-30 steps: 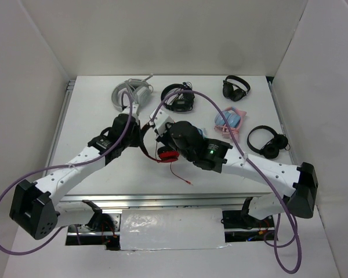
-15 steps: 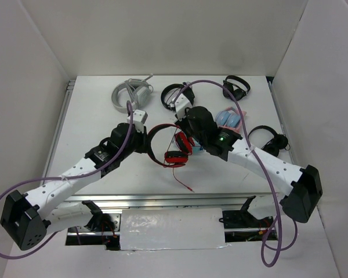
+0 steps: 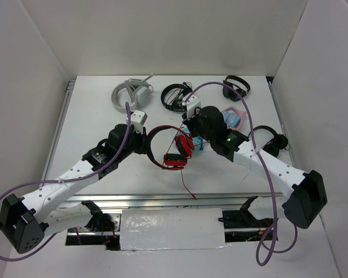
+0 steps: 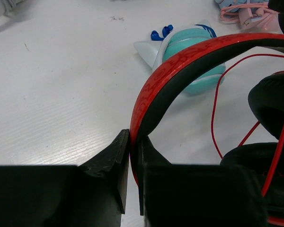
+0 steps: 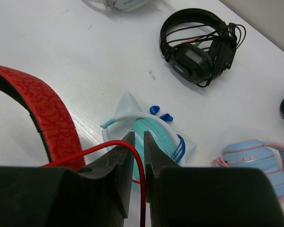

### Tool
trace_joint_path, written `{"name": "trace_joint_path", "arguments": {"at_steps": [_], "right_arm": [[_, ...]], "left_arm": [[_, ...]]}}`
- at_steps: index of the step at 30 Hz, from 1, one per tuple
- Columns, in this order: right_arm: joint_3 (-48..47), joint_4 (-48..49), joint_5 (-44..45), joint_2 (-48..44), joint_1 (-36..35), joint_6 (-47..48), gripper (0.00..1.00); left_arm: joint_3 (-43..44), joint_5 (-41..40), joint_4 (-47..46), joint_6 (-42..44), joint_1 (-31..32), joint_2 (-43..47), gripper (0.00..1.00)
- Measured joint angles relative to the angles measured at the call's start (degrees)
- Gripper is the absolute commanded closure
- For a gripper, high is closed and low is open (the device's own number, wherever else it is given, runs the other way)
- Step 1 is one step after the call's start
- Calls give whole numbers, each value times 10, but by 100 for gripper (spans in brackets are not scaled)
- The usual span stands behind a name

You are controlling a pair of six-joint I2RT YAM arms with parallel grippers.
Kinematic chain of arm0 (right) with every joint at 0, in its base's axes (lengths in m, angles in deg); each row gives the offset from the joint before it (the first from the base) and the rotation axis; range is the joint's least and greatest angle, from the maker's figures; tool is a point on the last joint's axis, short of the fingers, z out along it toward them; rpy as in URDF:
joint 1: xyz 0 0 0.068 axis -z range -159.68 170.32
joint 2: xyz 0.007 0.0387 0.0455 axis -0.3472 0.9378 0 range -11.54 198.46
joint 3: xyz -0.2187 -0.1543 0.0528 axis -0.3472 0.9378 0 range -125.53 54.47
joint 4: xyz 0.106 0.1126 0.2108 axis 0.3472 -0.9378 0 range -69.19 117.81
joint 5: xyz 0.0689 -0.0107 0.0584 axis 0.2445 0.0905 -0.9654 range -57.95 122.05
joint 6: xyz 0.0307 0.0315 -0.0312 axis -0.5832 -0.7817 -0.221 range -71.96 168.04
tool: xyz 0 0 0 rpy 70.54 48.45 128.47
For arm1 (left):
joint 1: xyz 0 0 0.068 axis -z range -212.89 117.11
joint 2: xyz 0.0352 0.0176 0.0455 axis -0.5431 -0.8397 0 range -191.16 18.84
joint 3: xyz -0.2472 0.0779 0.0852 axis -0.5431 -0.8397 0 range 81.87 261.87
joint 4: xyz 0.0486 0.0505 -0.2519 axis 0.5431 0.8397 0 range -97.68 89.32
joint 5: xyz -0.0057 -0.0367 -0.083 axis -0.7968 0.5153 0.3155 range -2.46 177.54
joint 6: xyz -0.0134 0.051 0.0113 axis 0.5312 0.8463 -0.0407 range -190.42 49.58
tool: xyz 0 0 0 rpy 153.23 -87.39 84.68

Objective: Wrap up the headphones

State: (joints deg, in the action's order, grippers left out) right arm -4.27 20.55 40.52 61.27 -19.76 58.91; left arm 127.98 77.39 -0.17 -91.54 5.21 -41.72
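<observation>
No text, label, brand or number is showing clearly enough to read in any view; the headphones (image 4: pixel 180 61) are carrying only a swirl pattern.

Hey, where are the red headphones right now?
Top view, mid-table between the arms: the red headphones, headband gripped by the left pincer, cable loose over the right pincer, near the teal headset.

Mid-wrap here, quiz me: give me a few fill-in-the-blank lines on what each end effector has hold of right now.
The left end effector is shut on the red headphones' ____.
The right end effector is slightly open under their thin red ____.
The far headphones, cord wound round them, are coloured ____.
Missing: headband; cable; black.
</observation>
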Motion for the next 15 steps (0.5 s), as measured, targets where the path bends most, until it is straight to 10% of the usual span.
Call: {"name": "trace_joint_path", "arguments": {"at_steps": [15], "right_arm": [[43,74,-97,-52,56,-10,62]], "left_arm": [[99,-23,70,0,4,-1,100]]}}
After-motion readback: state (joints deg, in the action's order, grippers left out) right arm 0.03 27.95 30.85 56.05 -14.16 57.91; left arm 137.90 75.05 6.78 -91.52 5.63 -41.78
